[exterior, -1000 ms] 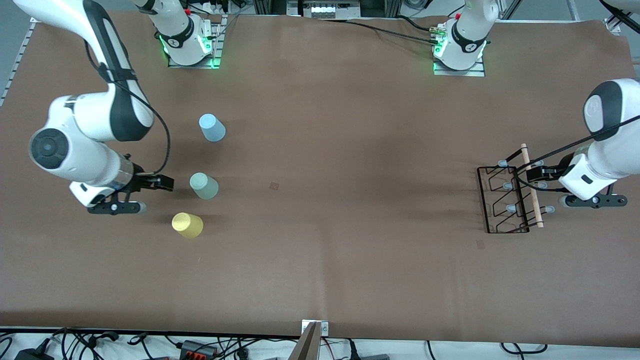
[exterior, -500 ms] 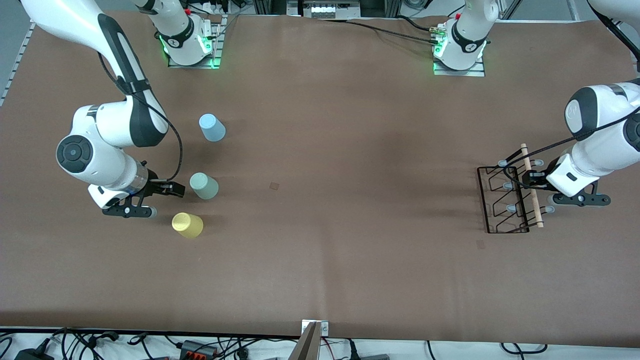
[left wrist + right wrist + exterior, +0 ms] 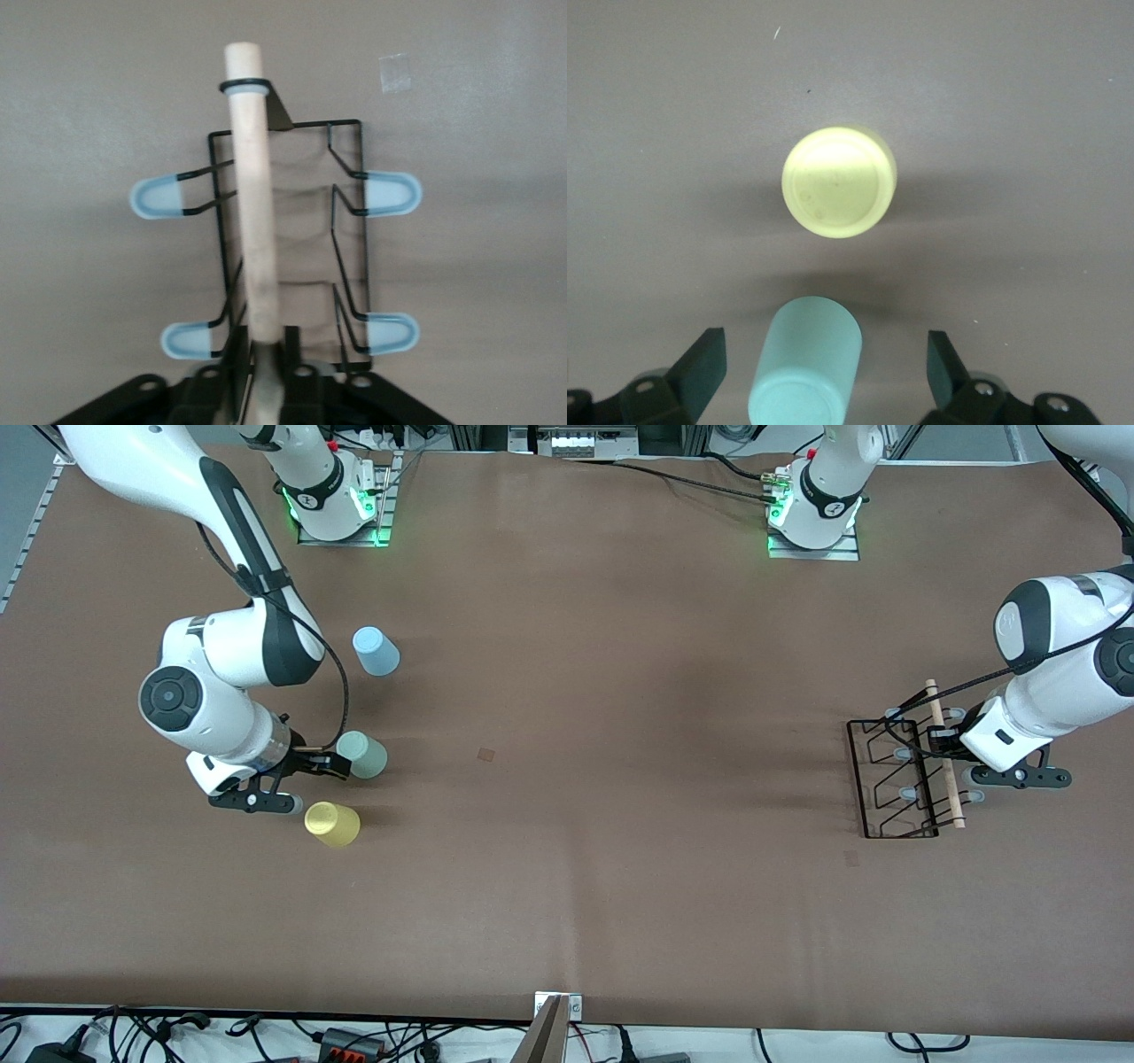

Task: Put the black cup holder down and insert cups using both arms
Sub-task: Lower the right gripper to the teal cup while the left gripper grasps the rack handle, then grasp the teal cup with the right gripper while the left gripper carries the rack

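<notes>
1. Working at the two ends of the table at once: the right gripper [image 3: 330,765] is moving down toward the mint green cup [image 3: 362,755] near the right arm's end, and the left gripper [image 3: 941,746] is sitting at the black cup holder [image 3: 902,779] near the left arm's end.

2. Spreading wide, the right gripper's fingers [image 3: 700,365] are flanking the mint green cup [image 3: 806,363] without touching it in the right wrist view, so nothing is being held there. The cup is sitting roughly centred between them in that view.

3. Closing well here probably means driving forward until the cup wall is sitting squarely between the pads, then squeezing gently; a thin plastic tumbler is likely to flex or pop out if pinched near the rim.

4. Watching the neighbours matters: the yellow cup [image 3: 332,824] is standing just beside, nearer the front edge, and the light blue cup [image 3: 376,651] is standing farther toward the arms' bases. A sideways swing could knock the yellow one.

5. Straddling the wooden rod handle [image 3: 252,204], the left gripper's fingers are sitting on either side of it in the left wrist view; whether they are clamped or loose I cannot tell.

6. Gripping the rod near its middle would probably keep the wire rack level in a lift. The pale-tipped pegs [image 3: 392,193] are sticking out on both sides and could snag the cloth-like table [image 3: 620,868] covering.
</notes>
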